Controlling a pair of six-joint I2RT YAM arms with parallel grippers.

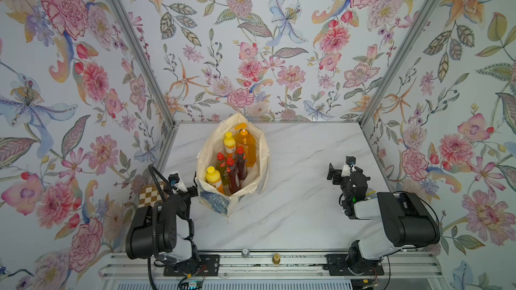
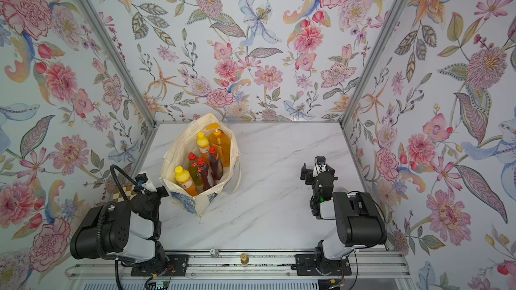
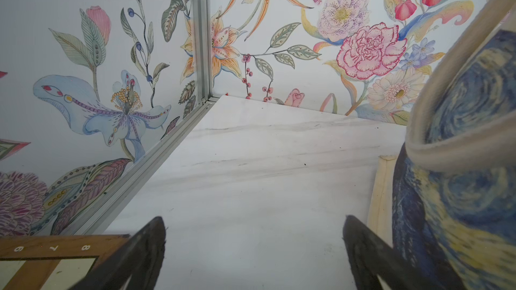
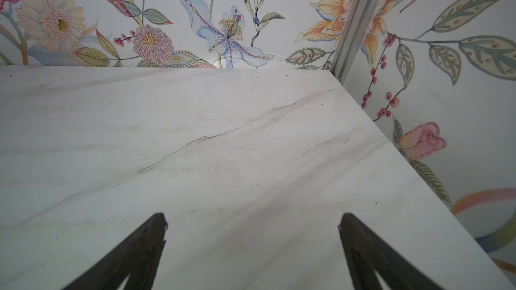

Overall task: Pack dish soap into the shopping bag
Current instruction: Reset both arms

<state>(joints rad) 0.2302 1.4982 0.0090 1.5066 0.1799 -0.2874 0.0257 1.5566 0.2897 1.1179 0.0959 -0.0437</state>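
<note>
Bright, even light; shadows kept soft. Glare spot seen on wallpaper [image 4: 237,59]. Nearby shopping bag [image 3: 460,149] rendered blurred.

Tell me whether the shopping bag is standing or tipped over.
Standing: the shopping bag sits on its base, mouth open upward, six soap bottles standing inside.

My left arm [image 1: 156,230], black-and-white with bulky jointed housings, sits folded at about eight o'clock in both top views, its wrist pointing toward one o'clock. My black, two-fingered left gripper [image 3: 254,221] has its jaws spread wide with nothing between them. My right arm [image 1: 405,218], of the same build, crouches at four o'clock, forearm aimed toward ten. My right gripper [image 4: 252,216] is likewise spread wide and empty.
</note>
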